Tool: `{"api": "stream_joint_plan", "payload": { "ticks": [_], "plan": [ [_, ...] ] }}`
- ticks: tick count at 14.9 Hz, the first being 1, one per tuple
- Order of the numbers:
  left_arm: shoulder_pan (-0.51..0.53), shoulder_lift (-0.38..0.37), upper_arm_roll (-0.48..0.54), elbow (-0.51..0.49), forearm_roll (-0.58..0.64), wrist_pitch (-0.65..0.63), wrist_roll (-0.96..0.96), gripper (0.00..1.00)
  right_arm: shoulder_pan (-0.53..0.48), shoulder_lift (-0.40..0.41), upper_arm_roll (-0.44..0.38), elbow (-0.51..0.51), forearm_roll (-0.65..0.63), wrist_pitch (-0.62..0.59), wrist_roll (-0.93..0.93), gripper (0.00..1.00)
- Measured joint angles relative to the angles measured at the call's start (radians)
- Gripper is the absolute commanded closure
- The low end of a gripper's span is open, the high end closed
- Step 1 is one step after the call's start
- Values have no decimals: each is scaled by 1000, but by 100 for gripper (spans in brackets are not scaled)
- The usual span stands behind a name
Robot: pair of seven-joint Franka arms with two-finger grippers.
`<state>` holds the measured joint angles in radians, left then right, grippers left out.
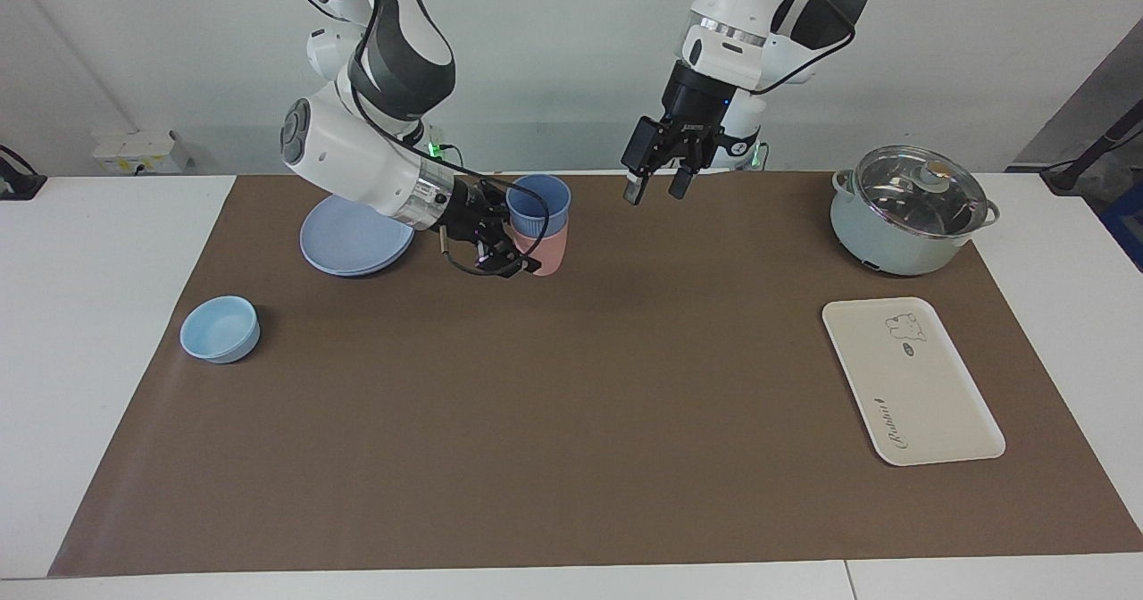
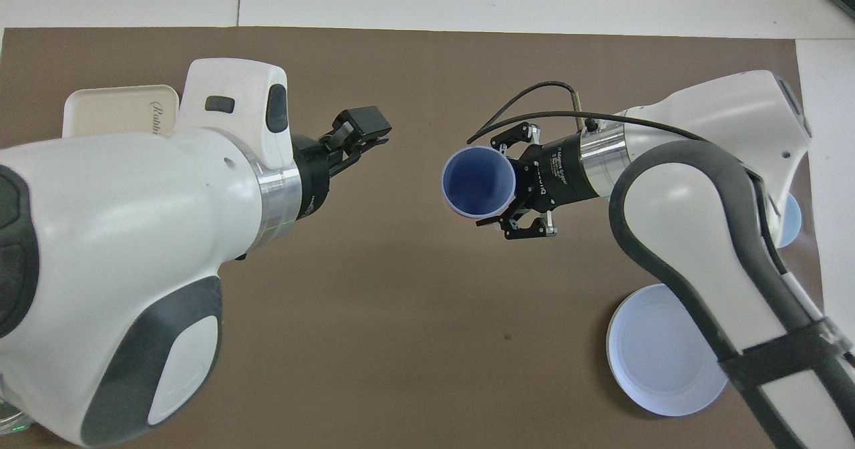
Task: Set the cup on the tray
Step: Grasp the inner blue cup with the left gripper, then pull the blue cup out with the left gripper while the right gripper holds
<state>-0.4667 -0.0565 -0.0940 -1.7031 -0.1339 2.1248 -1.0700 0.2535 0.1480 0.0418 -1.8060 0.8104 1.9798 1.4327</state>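
The periwinkle-blue cup (image 1: 538, 203) is nested in a salmon-pink tumbler (image 1: 549, 254), held above the brown mat, beside the round blue plate. In the overhead view only the blue cup's open mouth (image 2: 478, 182) shows; the pink tumbler is hidden under it. My right gripper (image 1: 522, 245) reaches in sideways and sits around the stacked cups (image 2: 499, 183). The cream-white tray (image 1: 911, 381) lies flat at the left arm's end of the table; in the overhead view the left arm half covers it (image 2: 113, 108). My left gripper (image 1: 656, 187) hangs open and empty above the mat (image 2: 371, 133).
A round blue plate (image 1: 353, 238) lies beside the right arm (image 2: 658, 355). A shallow light-blue bowl (image 1: 220, 329) sits at the right arm's end of the mat. A lidded pale-green pot (image 1: 911, 212) stands nearer to the robots than the tray.
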Motion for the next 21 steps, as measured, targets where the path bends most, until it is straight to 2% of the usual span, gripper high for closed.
{"api": "stream_joint_plan", "payload": {
  "ticks": [3, 7, 14, 15, 17, 18, 19, 21],
  "plan": [
    [-34, 17, -16, 28, 3, -22, -9, 16, 71, 6, 1, -47, -38, 89, 38, 100],
    [-60, 48, -18, -9, 44, -29, -8, 16, 95, 7, 1, -58, -52, 107, 58, 100],
    [-54, 51, -12, -51, 63, -44, 39, 16, 97, 6, 1, -58, -52, 109, 59, 100],
    [-65, 52, -15, -57, 63, -44, 39, 20, 98, 6, 1, -58, -52, 109, 59, 100],
    [-81, 59, -17, -69, 63, -41, 39, 44, 98, 6, 1, -58, -52, 109, 59, 100],
    [-83, 62, -18, -74, 63, -37, 39, 63, 98, 6, 1, -58, -52, 109, 59, 100],
    [-84, 65, -18, -80, 63, -30, 39, 99, 98, 6, 1, -58, -52, 109, 60, 100],
    [-88, 69, -18, -84, 63, -20, 32, 100, 98, 6, 1, -58, -52, 109, 60, 100]
  ]
}}
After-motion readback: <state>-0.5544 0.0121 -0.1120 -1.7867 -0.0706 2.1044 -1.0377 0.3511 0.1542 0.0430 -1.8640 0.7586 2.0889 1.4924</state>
